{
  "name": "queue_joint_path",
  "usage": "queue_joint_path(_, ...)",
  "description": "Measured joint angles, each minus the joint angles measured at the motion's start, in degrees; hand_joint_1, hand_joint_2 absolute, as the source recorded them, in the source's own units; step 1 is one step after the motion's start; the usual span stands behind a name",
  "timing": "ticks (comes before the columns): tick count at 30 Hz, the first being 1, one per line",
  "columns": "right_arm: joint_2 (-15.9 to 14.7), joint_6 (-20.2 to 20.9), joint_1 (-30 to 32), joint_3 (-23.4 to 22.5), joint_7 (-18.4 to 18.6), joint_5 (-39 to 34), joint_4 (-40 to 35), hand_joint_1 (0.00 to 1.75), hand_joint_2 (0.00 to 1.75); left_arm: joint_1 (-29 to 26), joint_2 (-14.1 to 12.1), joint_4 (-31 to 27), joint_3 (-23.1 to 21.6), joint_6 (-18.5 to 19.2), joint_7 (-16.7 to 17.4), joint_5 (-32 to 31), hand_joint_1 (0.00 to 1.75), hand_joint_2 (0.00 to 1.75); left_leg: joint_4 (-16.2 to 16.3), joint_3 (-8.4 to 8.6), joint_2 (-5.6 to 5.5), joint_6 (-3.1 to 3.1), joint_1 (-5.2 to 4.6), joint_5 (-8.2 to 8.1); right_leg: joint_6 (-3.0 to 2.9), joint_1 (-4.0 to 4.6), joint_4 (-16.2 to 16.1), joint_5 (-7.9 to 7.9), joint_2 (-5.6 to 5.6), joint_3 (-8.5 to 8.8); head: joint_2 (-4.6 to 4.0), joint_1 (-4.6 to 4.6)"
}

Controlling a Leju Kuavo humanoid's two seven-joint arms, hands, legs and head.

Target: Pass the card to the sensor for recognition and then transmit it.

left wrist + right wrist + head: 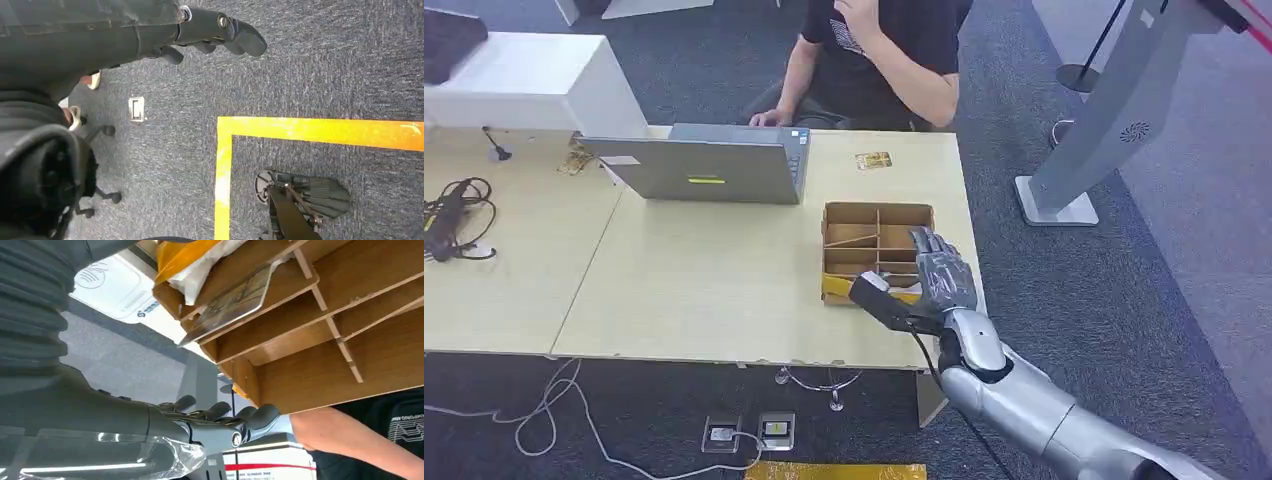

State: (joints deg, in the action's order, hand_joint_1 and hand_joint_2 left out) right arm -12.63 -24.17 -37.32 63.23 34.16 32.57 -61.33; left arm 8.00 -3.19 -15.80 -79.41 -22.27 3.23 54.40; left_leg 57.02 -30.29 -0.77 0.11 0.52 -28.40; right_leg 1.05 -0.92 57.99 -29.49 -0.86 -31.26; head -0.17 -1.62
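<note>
Card (pixel 227 302): lying tilted in a near compartment of the box (pixel 876 214), not yet held.
Right hand (pixel 939 275): over the box's near corner, fingers spread, holding nothing.
Left hand (pixel 220 32): hangs above the carpet, fingers loosely extended, nothing in it.
Risk: you could nudge the light box or jam fingers on a divider.
Hidden: your hand covers the card from above; I can't pick out the sensor.

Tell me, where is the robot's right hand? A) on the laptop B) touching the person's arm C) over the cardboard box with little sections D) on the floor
C: in the head view the right hand is over the near end of the cardboard box, away from the laptop.
</note>
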Motion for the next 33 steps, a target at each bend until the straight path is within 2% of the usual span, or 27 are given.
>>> queue_joint_path(9,2.01,-0.09,-1.05,1.12,-3.67,-0.35,1.82,0.0,1.75,-0.14,0.07,0.0,0.0,0.17,0.04,0.04,0.0,0.0,0.0,-0.01,0.0,0.0,0.0,0.0,0.0,0.0,0.0,0.0,0.0,-0.01,0.0,-0.02)
queue_joint_path(26,3.02,-0.44,-1.64,1.84,-4.02,-0.66,4.13,0.0,1.75,-0.13,0.09,0.04,0.0,0.37,0.07,0.04,0.0,0.0,0.0,-0.01,0.0,0.0,0.0,0.0,0.0,0.0,0.0,0.0,0.02,-0.01,0.0,-0.02)
queue_joint_path(33,2.97,-0.63,-1.88,1.81,-2.91,1.24,5.71,0.0,1.75,-0.01,0.09,0.04,0.0,0.52,0.07,-0.24,0.0,0.0,0.0,0.01,0.01,0.0,0.0,0.0,0.0,0.0,0.0,0.0,0.02,-0.01,0.0,-0.02)
